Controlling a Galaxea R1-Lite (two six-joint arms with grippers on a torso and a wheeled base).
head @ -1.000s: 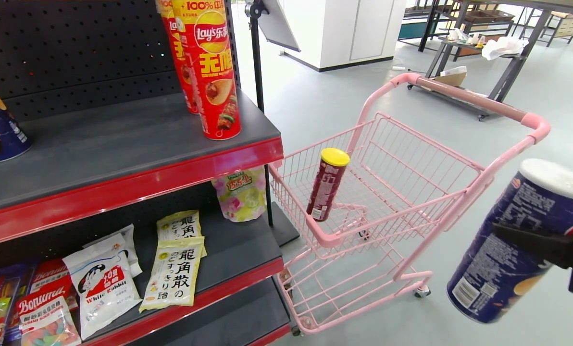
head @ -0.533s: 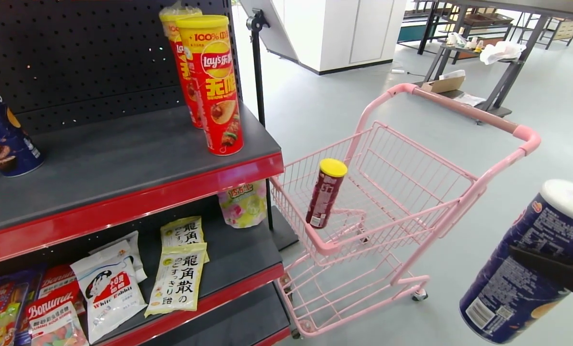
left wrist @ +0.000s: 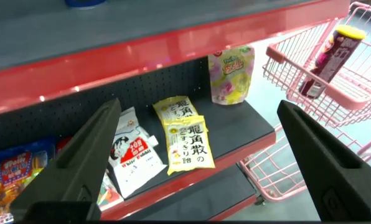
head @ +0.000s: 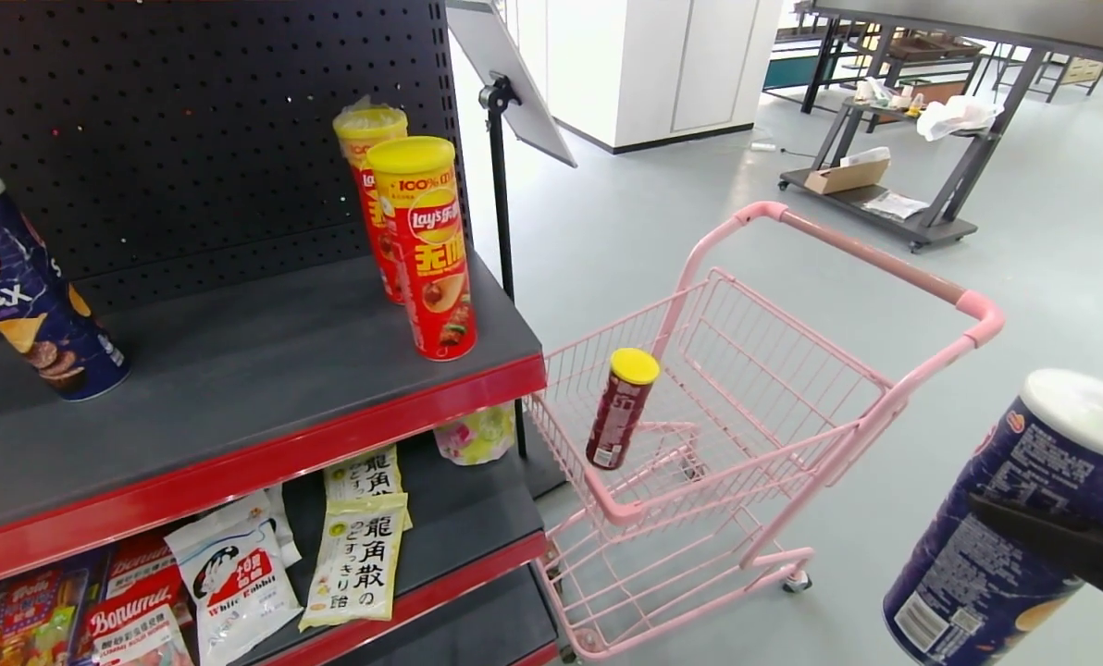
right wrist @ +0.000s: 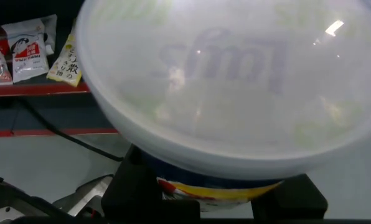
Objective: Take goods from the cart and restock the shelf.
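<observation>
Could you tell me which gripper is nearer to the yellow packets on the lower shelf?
Left. The left gripper, open, faces the yellow packets from in front of the shelf. The right gripper holds the blue can out beyond the cart, farther from them.

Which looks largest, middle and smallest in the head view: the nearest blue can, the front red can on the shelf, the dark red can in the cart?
1. nearest blue can; closeness to the camera exaggerates it
2. front red can
3. dark red can, clearly smallest
</observation>
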